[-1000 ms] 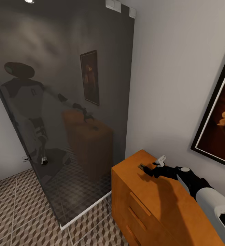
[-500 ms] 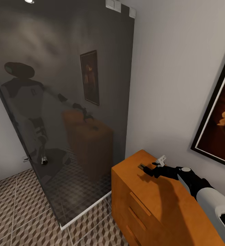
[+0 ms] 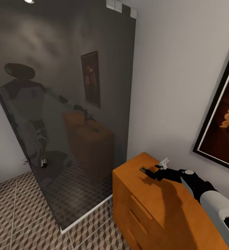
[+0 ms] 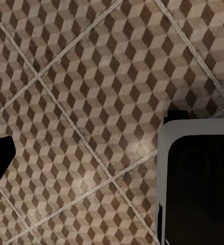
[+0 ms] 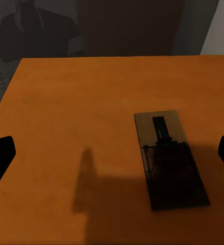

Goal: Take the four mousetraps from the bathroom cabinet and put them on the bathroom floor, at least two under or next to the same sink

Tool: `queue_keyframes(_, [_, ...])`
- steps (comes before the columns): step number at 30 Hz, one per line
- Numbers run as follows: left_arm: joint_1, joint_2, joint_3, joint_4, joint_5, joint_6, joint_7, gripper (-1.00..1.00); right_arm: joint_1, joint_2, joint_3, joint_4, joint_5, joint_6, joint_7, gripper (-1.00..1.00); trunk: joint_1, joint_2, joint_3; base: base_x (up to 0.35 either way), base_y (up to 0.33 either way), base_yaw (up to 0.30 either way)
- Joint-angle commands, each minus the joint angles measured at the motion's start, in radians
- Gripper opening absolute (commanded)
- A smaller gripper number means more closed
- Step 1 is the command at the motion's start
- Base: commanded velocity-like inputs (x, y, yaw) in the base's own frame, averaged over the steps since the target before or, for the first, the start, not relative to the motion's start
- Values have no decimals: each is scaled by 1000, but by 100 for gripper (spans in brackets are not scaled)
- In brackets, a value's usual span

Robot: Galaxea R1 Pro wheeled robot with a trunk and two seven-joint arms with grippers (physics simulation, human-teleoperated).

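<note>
Black right claw [image 3: 149, 171] open | hovering over mousetrap [image 5: 169, 157] | on cabinet [image 3: 163, 208]

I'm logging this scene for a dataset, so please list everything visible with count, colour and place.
Flat brown wooden mousetrap with dark metal parts: one, lying on the cabinet top, ahead of the right gripper.
Orange-brown wooden cabinet with slot handles: one, against the wall.
Cube-patterned brown, beige and white floor tiles: lower left in the head view.
Dark glass panel: one, left of the cabinet, reflecting the robot.
Black-framed picture: one, on the wall above the cabinet.
White wall: behind the cabinet.
Right gripper: black, open, over the cabinet top by the mousetrap.
Left gripper: black fingers apart, over floor tiles.
</note>
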Motion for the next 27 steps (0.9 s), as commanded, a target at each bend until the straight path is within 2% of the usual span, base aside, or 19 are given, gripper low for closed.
queue_keyframes(1, [-1,-1,-6,3,3,-5,1,100,-1,-1,5,0,-2,-3,1,100,1,-2,-2,0,-4,0])
queue_keyframes(27, [-1,-1,-5,3,3,-5,1,100,-1,2,6,1,-2,-3,-1,100,1,-2,-2,12,-8,0])
